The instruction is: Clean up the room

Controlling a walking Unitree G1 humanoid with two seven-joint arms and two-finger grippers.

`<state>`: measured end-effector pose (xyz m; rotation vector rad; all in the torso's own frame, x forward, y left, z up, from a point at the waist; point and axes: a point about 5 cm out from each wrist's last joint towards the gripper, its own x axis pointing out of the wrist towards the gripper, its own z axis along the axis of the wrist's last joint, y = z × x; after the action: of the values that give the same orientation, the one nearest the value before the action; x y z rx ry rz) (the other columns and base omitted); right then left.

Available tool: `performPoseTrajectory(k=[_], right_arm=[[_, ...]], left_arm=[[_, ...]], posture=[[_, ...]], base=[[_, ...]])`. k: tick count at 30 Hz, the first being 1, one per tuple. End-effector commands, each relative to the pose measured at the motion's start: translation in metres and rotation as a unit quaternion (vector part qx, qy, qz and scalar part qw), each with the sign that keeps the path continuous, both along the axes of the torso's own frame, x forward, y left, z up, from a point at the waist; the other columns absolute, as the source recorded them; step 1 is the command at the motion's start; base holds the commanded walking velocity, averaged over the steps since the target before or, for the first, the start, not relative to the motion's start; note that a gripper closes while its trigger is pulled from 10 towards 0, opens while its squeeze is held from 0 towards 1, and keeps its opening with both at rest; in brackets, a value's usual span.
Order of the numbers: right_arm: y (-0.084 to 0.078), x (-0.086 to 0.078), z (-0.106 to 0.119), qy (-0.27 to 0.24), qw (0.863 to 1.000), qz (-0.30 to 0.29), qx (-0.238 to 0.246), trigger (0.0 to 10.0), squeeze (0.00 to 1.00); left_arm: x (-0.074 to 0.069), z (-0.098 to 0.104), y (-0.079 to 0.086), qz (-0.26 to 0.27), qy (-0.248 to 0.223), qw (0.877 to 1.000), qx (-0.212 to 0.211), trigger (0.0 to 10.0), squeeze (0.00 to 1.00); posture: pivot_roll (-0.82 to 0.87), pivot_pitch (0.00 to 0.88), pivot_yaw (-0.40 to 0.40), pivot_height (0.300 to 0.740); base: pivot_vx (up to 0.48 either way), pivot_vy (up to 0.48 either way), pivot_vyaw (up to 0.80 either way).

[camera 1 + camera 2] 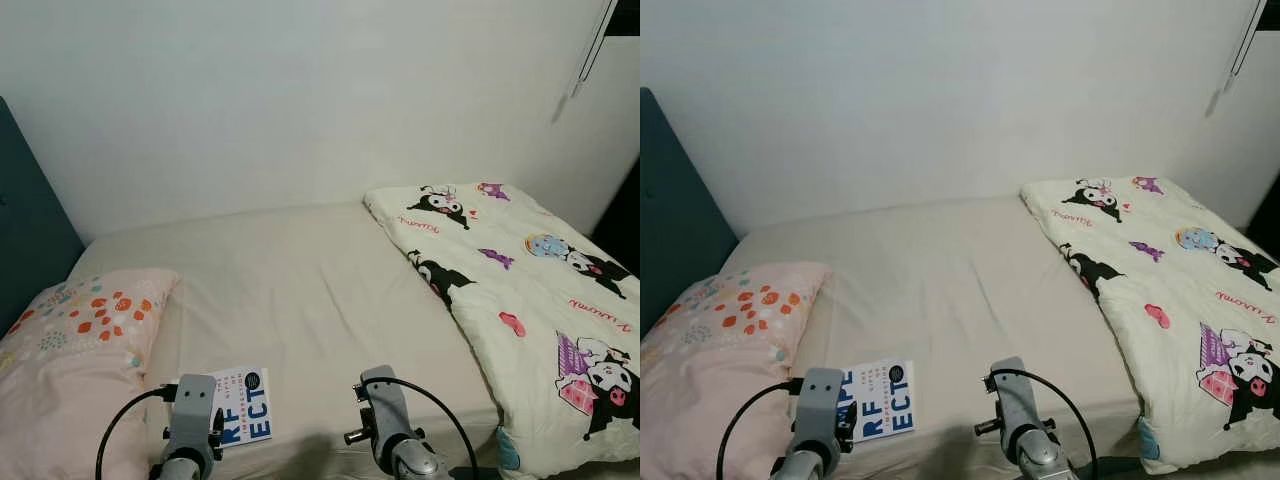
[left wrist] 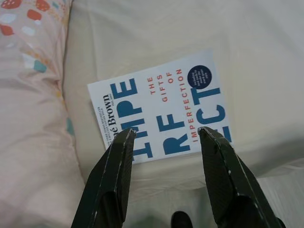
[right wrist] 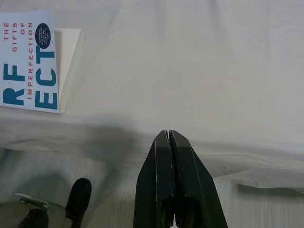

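Observation:
A white book (image 1: 244,405) with big blue letters lies flat near the front edge of the bed (image 1: 300,270), beside the pink pillow (image 1: 75,350). My left gripper (image 2: 165,135) hangs open just above the book's (image 2: 161,107) near edge, one finger to each side of its lower part, touching nothing. My right gripper (image 3: 168,135) is shut and empty, over the bare sheet to the right of the book (image 3: 29,61). Both wrists (image 1: 192,420) (image 1: 385,420) show at the bottom of the head view.
A cream cartoon-print blanket (image 1: 530,300) covers the right part of the bed. A dark blue headboard (image 1: 25,230) stands at the left and a white wall (image 1: 300,90) behind. Pale wooden floor (image 3: 266,209) and the robot's dark foot (image 3: 78,194) lie below the mattress edge.

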<state>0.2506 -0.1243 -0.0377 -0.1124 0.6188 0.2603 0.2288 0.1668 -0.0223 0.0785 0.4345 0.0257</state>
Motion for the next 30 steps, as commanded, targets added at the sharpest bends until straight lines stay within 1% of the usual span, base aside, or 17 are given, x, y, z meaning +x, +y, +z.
performPoseTrajectory(k=[1, 8, 13, 23, 30], right_arm=[[0.0002, 0.0041, 0.0039, -0.011, 1.000, -0.004, 0.006, 10.0, 0.00], [-0.0012, 0.0051, 0.0046, -0.015, 1.000, -0.009, 0.005, 10.0, 0.00], [-0.0026, 0.0052, 0.0045, -0.014, 1.000, -0.011, 0.003, 10.0, 0.00], [-0.0030, 0.0051, 0.0042, -0.011, 1.000, -0.013, 0.006, 10.0, 0.00], [-0.0023, 0.0062, 0.0050, -0.009, 1.000, -0.019, 0.016, 10.0, 0.00]], left_arm=[[-0.0008, 0.0004, -0.0002, -0.001, -0.002, 1.000, -0.007, 10.0, 0.00], [0.0019, 0.0046, 0.0000, 0.000, -0.016, 1.000, -0.017, 10.0, 0.00], [0.0023, 0.0045, -0.0003, 0.005, -0.013, 1.000, -0.015, 10.0, 0.00], [0.0011, 0.0042, -0.0037, -0.008, -0.012, 1.000, -0.013, 10.0, 0.00], [0.0026, 0.0053, -0.0043, -0.008, -0.014, 1.000, -0.012, 10.0, 0.00]], posture=[[-0.02, 0.000, 0.005, 0.732], [-0.03, 0.000, 0.006, 0.732], [-0.03, 0.000, 0.006, 0.732], [-0.03, 0.000, 0.004, 0.732], [-0.03, 0.000, 0.003, 0.732]], base=[[0.000, 0.000, 0.00], [0.000, 0.000, 0.00], [0.000, 0.000, 0.00], [0.000, 0.000, 0.00], [0.000, 0.000, 0.00]])
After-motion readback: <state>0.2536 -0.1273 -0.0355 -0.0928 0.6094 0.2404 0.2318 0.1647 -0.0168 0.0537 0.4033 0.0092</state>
